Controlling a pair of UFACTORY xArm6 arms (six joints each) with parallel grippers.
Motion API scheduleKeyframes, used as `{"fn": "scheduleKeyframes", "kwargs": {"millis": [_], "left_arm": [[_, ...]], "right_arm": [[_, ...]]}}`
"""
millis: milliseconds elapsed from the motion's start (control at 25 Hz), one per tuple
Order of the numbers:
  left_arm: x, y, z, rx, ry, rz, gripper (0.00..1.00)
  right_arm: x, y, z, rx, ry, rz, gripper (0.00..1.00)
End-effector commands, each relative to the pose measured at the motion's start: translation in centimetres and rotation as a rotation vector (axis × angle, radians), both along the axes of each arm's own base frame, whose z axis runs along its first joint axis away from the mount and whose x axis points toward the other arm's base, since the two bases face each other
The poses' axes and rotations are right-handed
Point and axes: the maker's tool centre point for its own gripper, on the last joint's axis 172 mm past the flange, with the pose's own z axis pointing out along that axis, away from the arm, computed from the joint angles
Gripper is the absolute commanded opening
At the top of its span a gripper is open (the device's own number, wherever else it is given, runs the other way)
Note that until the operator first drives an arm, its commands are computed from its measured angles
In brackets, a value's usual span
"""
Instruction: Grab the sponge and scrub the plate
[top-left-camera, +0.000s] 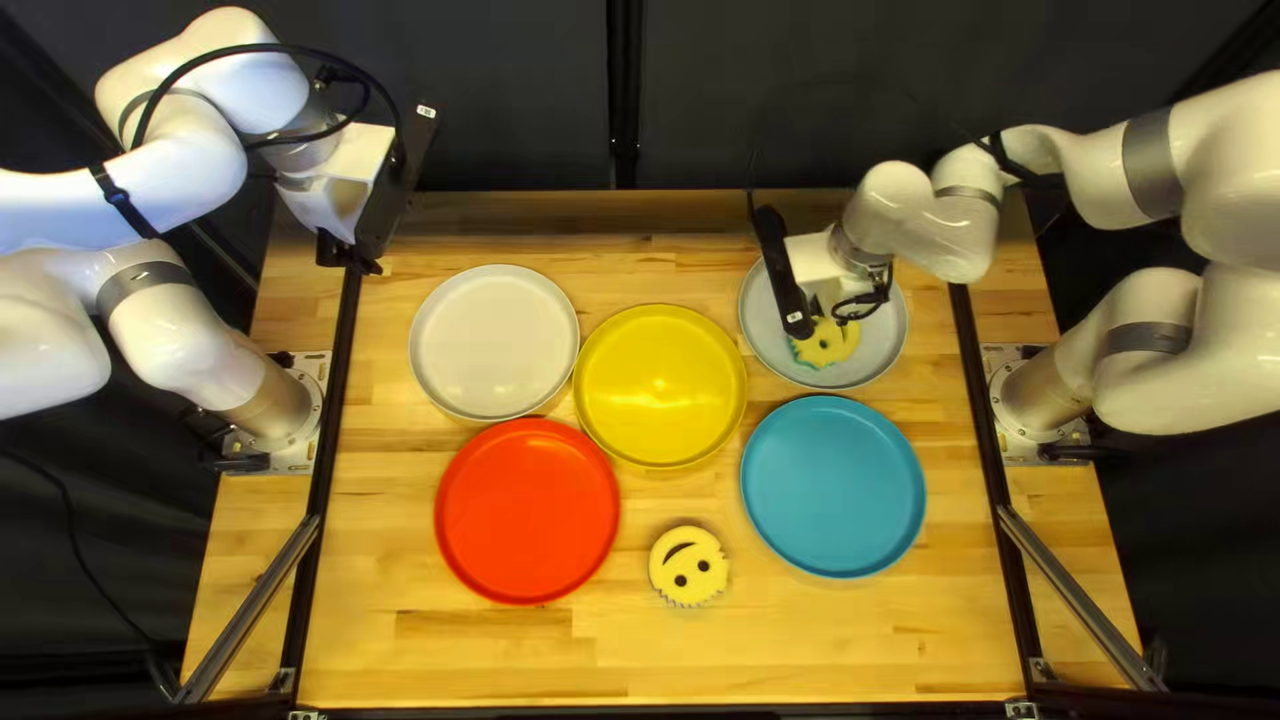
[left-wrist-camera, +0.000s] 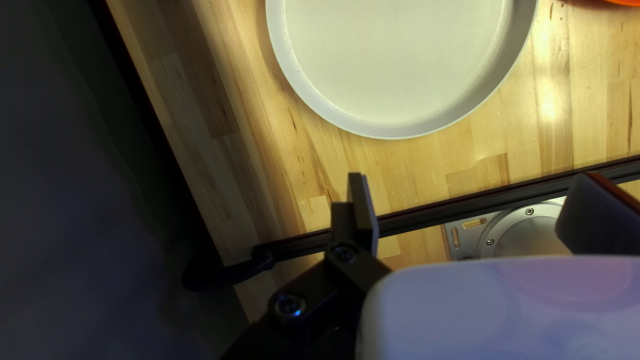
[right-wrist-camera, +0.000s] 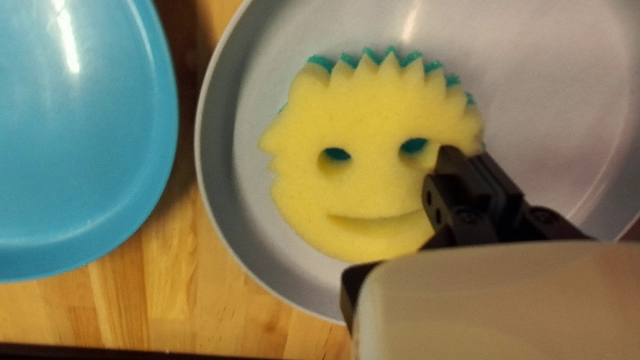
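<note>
Sponge [top-left-camera: 827, 346] and plate, top left view: the yellow, face-shaped sponge lies within the pale grey plate [top-left-camera: 884, 354], just beyond the blue plate [top-left-camera: 834, 487]. The right gripper [top-left-camera: 815, 311] reaches down over it; in the right wrist view its two fingers [right-wrist-camera: 460, 183] are drawn nearly together, pinching the sponge at one side of the face. The left gripper [top-left-camera: 350, 256] is raised near the table's left edge, fingers [left-wrist-camera: 362, 207] spread, an off-white plate [left-wrist-camera: 400, 67] ahead of them. A second sponge [top-left-camera: 688, 566] rests between the red plate [top-left-camera: 527, 511] and the blue one
</note>
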Motion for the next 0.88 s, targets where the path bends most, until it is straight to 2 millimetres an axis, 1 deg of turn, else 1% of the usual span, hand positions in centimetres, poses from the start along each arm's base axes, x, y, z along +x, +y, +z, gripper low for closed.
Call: {"fn": "scheduleKeyframes", "kwargs": {"millis": [40,80,240,360,480,560,680,840,880], "left_arm": [[0.0,0.0,0.0,0.0,0.0,0.0,1.0],[0.0,0.0,0.0,0.0,0.0,0.0,1.0],[0.0,0.0,0.0,0.0,0.0,0.0,1.0],[0.0,0.0,0.0,0.0,0.0,0.0,1.0],[0.0,0.0,0.0,0.0,0.0,0.0,1.0],[0.0,0.0,0.0,0.0,0.0,0.0,1.0],[0.0,0.0,0.0,0.0,0.0,0.0,1.0],[0.0,0.0,0.0,0.0,0.0,0.0,1.0],[0.0,0.0,0.0,0.0,0.0,0.0,1.0]], "right_arm": [[0.9,-0.4,-0.1,0.0,-0.002,0.011,0.0],[1.7,-0.6,0.0,-0.001,-0.005,0.015,0.0],[3.9,-1.3,0.1,-0.003,-0.017,0.024,0.0],[6.1,-1.8,0.0,-0.004,-0.027,0.035,0.0],[7.0,-2.2,-0.1,-0.004,-0.032,0.045,0.0],[7.3,-2.3,-0.1,-0.004,-0.034,0.048,0.0],[7.1,-2.4,0.0,-0.004,-0.032,0.052,0.0],[5.0,-2.8,0.0,-0.001,-0.024,0.041,0.0],[4.1,-3.0,-0.1,0.001,-0.019,0.035,0.0]]}}
